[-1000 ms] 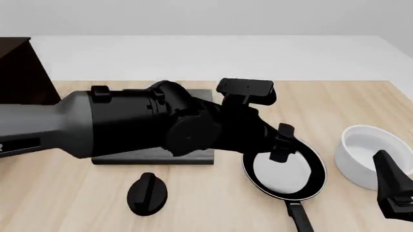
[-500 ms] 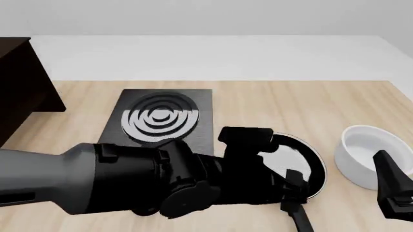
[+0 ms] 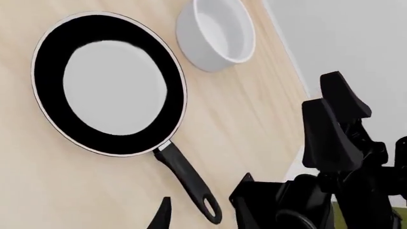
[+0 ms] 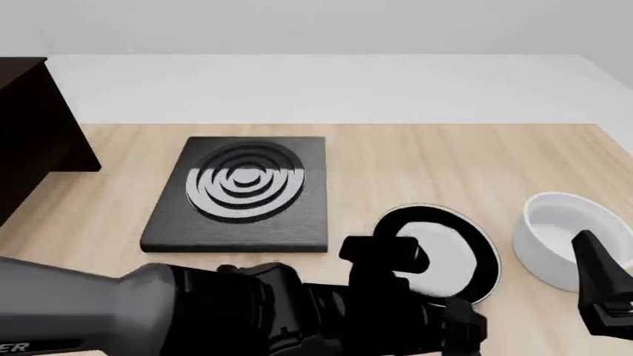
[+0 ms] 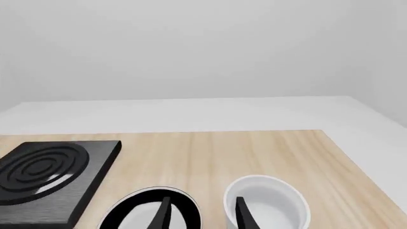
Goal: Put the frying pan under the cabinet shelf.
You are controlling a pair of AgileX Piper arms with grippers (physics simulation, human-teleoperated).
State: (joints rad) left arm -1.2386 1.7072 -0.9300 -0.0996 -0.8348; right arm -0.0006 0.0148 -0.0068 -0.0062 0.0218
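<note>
The left arm [image 4: 198,315] hides the pan's [image 4: 450,252] handle up front, and the cabinet [image 4: 30,133] is cut off at the edge.

The left arm [image 4: 198,315] lies low across the near edge of the front view, its grey sleeve at the left and its black wrist reaching toward the right; its gripper is hidden there. In the left wrist view two dark fingertips show. The right gripper [image 5: 200,212] holds nothing, its two fingers apart, and its black body [image 4: 603,293] stands at the front view's right edge.
</note>
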